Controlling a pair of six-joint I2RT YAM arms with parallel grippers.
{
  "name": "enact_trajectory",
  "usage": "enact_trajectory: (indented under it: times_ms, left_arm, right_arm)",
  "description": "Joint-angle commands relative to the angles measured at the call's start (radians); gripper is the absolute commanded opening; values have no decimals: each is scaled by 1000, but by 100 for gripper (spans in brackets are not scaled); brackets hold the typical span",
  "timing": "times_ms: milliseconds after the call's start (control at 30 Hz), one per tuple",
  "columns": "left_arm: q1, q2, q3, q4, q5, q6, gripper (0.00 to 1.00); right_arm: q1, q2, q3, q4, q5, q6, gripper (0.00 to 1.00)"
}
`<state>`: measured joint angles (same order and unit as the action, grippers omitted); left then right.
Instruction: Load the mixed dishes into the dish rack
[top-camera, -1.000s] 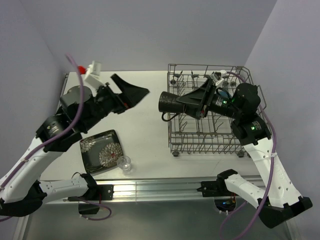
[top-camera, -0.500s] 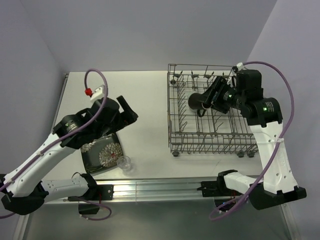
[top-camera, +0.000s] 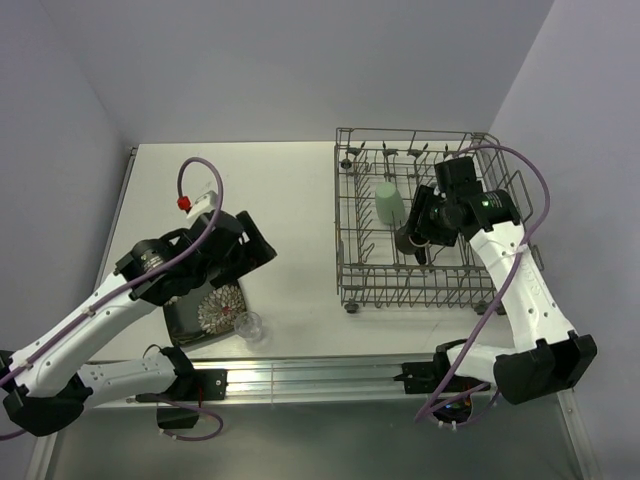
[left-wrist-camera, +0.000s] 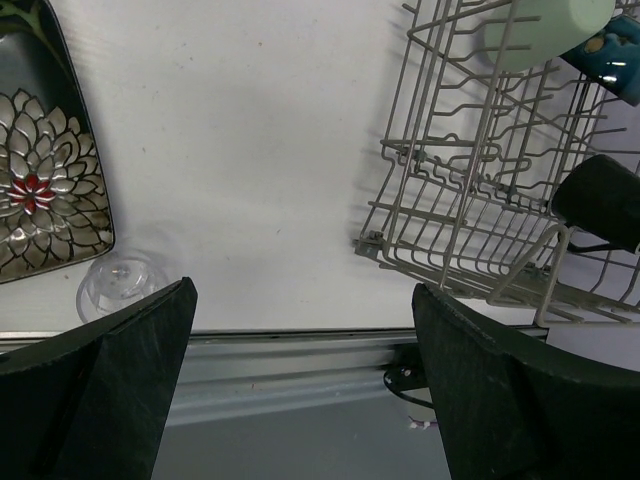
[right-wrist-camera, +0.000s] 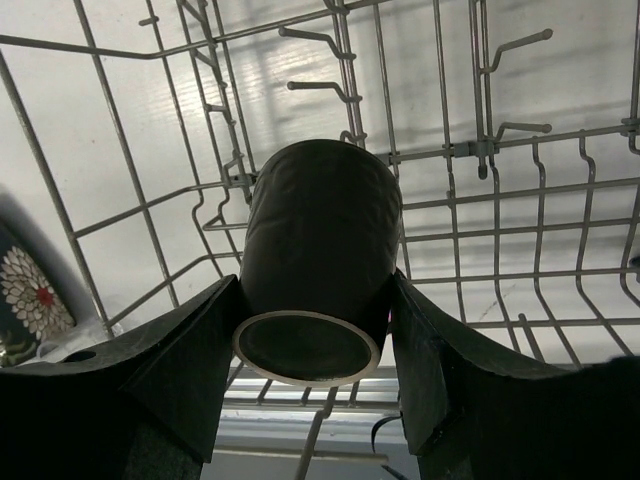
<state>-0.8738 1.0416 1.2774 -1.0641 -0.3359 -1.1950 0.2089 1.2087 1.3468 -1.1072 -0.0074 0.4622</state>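
Since one second ago the left arm has come down almost straight over the left-middle part of the table (top-camera: 290, 200). In the same time the right arm has carried the brown mug (right-wrist-camera: 320, 230) down into the dish rack (top-camera: 342, 215).

Nearest, the small clear glass (left-wrist-camera: 120, 285) stands just beside the square floral plate (top-camera: 205, 308), close to the table's near edge. If the left gripper (left-wrist-camera: 302, 300) goes down for the plate, I think a finger could knock the glass over or off that edge. Farther, the right gripper (right-wrist-camera: 310, 300) is clamped on the mug, which is held mouth up, low among the tines. Let go so, it may tip or catch a wire. The pale green cup (top-camera: 387, 203) lies in the rack's far-left part, apart from the mug.

The left gripper hangs empty, jaws wide apart, over the table by the plate's far-right corner. The right arm reaches in from the rack's right side, its wrist bent down.
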Motion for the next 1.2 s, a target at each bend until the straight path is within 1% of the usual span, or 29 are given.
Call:
enact_trajectory:
  times_ms: [0, 167, 400, 533, 700, 767, 800, 833, 867, 900, 933, 967, 1033, 1167]
  left_arm:
    - [-1, -37, -15, 1, 11, -41, 96]
    - [-1, -41, -29, 13, 24, -48, 95]
    - [-2, -34, -36, -30, 21, -95, 95]
    - [-1, -32, -39, -14, 24, -106, 95]
    - [-1, 4, -26, -26, 35, -115, 95]
    - [-1, 24, -20, -63, 34, -133, 96]
    - [-1, 47, -15, -77, 35, -144, 97]
    - [-1, 61, -15, -94, 38, -162, 98]
    - [-1, 76, -15, -118, 49, -169, 98]
    - [-1, 99, -22, -131, 57, -173, 98]
    - [-2, 112, -29, -145, 60, -193, 98]
    - [-1, 127, -45, -163, 72, -201, 98]
    - [-1, 133, -67, -175, 83, -227, 98]
    - [-1, 100, -169, -218, 97, -304, 98]
  right_arm:
    - [18, -3, -21, 105, 29, -20, 0]
    - [27, 29, -51, 144, 40, -27, 0]
    - [40, 64, -106, 191, 41, -30, 0]
    - [44, 86, -144, 224, 50, -42, 0]
    - [58, 129, -161, 250, 69, -57, 0]
    - [63, 141, -163, 253, 75, -59, 14]
    - [70, 150, -163, 256, 81, -60, 39]
    - [75, 155, -163, 256, 84, -63, 50]
    - [79, 157, -164, 256, 86, -62, 57]
    - [89, 157, -166, 257, 89, -60, 61]
    - [93, 155, -170, 260, 86, -60, 74]
    - [96, 149, -176, 262, 83, -60, 79]
    - [107, 141, -179, 264, 86, -57, 86]
    - [112, 114, -169, 250, 87, -54, 88]
